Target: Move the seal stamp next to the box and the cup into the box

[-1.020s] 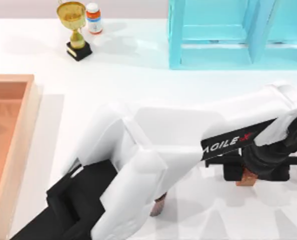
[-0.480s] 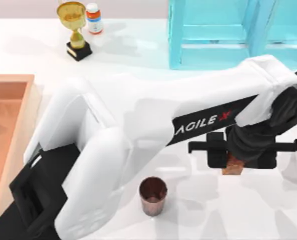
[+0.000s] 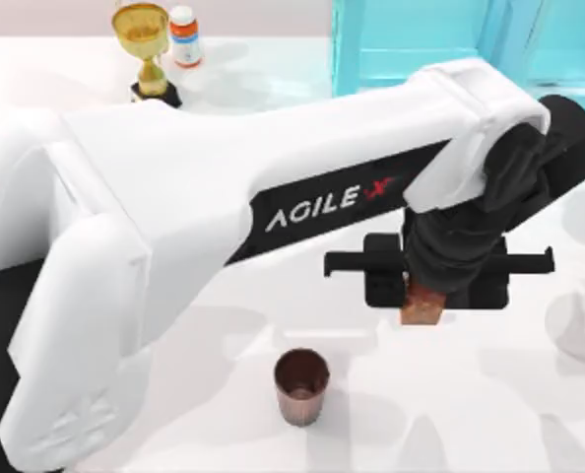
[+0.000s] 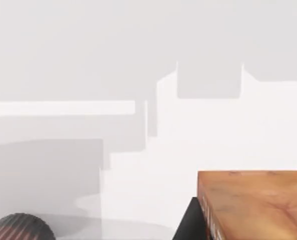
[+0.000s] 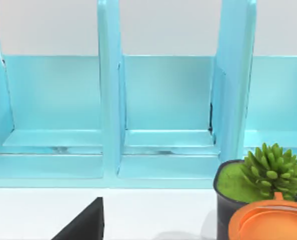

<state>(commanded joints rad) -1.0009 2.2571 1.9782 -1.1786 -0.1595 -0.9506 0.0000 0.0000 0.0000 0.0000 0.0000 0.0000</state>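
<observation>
Bright, even light floods the white table [image 3: 450, 414], washing it nearly to glare. Soft grey shadows of the left arm [image 3: 224, 217] spread below the left gripper [image 3: 422, 310] and beside the cup [image 3: 301, 386]. Edges look slightly soft throughout.

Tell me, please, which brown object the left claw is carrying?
The reddish-brown rectangular seal stamp, clamped in the left claw; the dark brown tapered cup stands free on the table.
</observation>
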